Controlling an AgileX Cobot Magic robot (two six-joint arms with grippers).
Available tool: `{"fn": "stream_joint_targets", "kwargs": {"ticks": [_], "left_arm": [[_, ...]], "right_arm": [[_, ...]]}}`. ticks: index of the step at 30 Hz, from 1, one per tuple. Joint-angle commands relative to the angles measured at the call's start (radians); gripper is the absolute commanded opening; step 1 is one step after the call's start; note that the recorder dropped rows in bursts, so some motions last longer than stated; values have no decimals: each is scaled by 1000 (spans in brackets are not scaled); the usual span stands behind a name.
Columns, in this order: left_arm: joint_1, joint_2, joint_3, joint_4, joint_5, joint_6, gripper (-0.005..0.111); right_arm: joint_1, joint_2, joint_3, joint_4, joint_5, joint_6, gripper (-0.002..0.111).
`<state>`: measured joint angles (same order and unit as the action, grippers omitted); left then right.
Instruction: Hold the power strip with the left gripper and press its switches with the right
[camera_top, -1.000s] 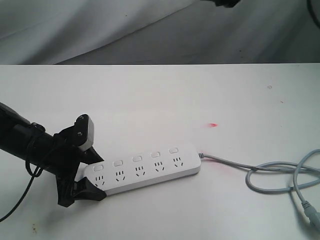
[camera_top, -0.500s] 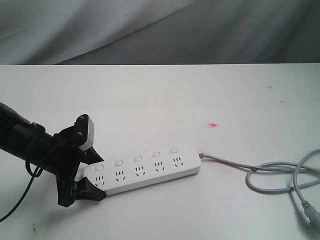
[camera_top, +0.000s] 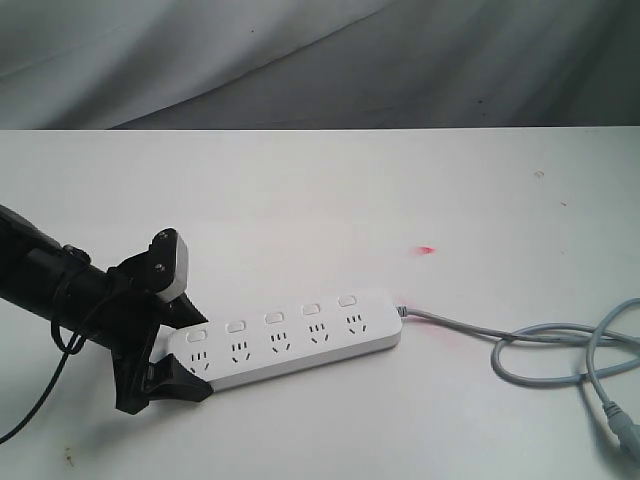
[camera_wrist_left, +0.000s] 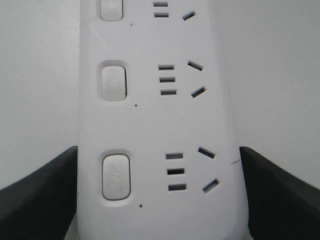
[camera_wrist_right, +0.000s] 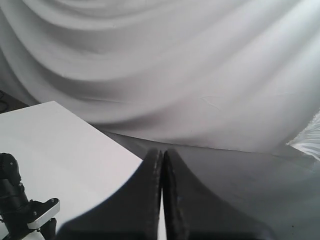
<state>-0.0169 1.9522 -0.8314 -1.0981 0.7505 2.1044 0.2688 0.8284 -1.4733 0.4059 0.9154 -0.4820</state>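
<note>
The white power strip (camera_top: 285, 340) lies flat on the white table, its grey cord (camera_top: 520, 345) trailing off to the right. Its five small switches (camera_top: 271, 318) run in one row along the far side. My left gripper (camera_top: 172, 352) is shut on the strip's left end, one black finger on each long side (camera_wrist_left: 42, 195). In the left wrist view the strip (camera_wrist_left: 150, 125) fills the gap, with a switch (camera_wrist_left: 115, 176) next to a socket. My right gripper (camera_wrist_right: 162, 154) is shut on nothing, raised over the table's far corner and pointing at the grey backdrop; it is out of the exterior view.
The cord coils into loops (camera_top: 600, 360) at the table's right edge. A small red light spot (camera_top: 427, 249) lies on the table beyond the strip. Grey draped cloth (camera_top: 320, 60) hangs behind the table. The left arm (camera_wrist_right: 15, 205) shows in the right wrist view.
A dark part at the top edge of the exterior view one second ago has gone out of view. The left gripper and the strip have not moved.
</note>
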Motion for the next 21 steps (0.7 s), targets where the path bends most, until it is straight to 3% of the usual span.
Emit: {"fn": "stream_joint_targets", "kwargs": {"ticks": [1, 6, 14, 21], "left_arm": [[-5, 1, -6, 1, 5, -11, 0], [-5, 1, -6, 1, 5, -11, 0], [-5, 1, -6, 1, 5, -11, 0], [-5, 1, -6, 1, 5, -11, 0]], "right_arm": [[-1, -8, 0, -11, 5, 1, 0], [-1, -9, 0, -11, -16, 15, 0], [-1, -39, 17, -227, -15, 345, 0], [-112, -178, 285, -238, -173, 364, 0]]}}
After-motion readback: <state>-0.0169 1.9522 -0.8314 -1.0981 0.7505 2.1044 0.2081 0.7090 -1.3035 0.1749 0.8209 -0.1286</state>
